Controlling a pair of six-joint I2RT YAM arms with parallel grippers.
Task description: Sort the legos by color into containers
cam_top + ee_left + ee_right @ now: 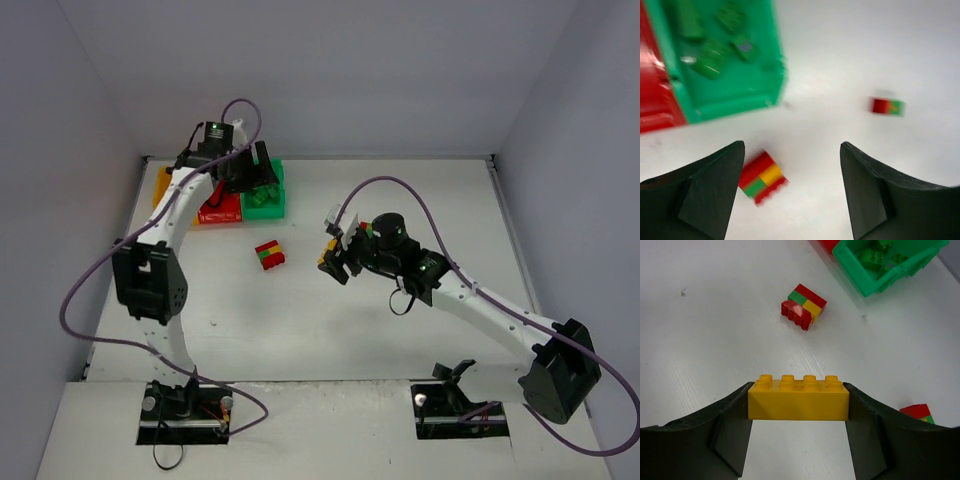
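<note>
Step in hand: a yellow brick (798, 407) is held by the right gripper (798, 390) above the desk (715, 315); delivery to the yellow bin (160, 188) is judged to be pending.
Right gripper: closed on the brick's 2 short ends.
Left gripper (792, 165): spread wide, with nothing between the fingers; the green bin (730, 100), with green bricks (710, 62) inside, is seen just ahead and to its left.
Brick axis: the long axis is laid across from finger to finger; the row of 4 studs is turned toward the top of the wrist view.
Loose pieces: a red-green-yellow clump (804, 307) lies ahead of the right gripper; a red-green piece (917, 412) lies near its right finger.
Next move: the brick is to be taken over from the right gripper by the left one, which must come across to it, before it goes to the yellow bin.
</note>
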